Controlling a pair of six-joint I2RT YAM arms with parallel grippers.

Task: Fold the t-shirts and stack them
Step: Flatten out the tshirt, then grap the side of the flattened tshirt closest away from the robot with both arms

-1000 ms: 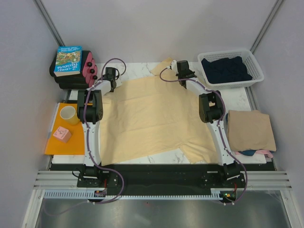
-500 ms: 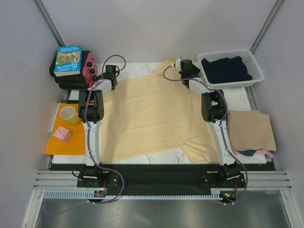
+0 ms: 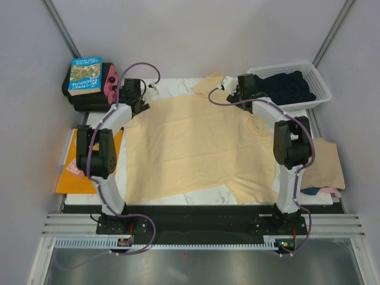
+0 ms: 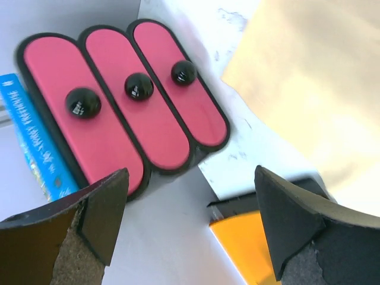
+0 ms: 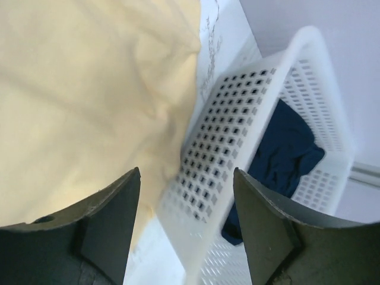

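Operator: Shirt placement first. Where is the big one?

Guide: Overhead view. Your pale yellow t-shirt (image 3: 196,148) lies spread flat across the marble table (image 3: 172,86), between the two arms. One sleeve reaches the far edge near the white basket (image 3: 323,90). Another sleeve lies toward the near right corner.

Operator: And the other shirts?

Guide: You see the dark navy t-shirt (image 3: 285,86) bunched inside the basket. The tan t-shirt (image 3: 326,166) sits folded on the right side of the table, partly behind your right arm. A strip of the pink t-shirt (image 3: 333,191) shows at its near edge, underneath.

Operator: What are my pincers doing?

Guide: Left wrist view. Your left gripper (image 4: 190,219) has its jaws spread wide with nothing between them. It hangs at the far left corner, between the shirt's edge and the pink-and-black case (image 4: 119,119). A corner of the orange sheet (image 4: 243,237) shows below it. The blue book (image 3: 86,74) rests on top of the case.

Right wrist view. Your right gripper (image 5: 187,219) is likewise released and empty. It hangs above the shirt's far right part, just beside the basket wall.
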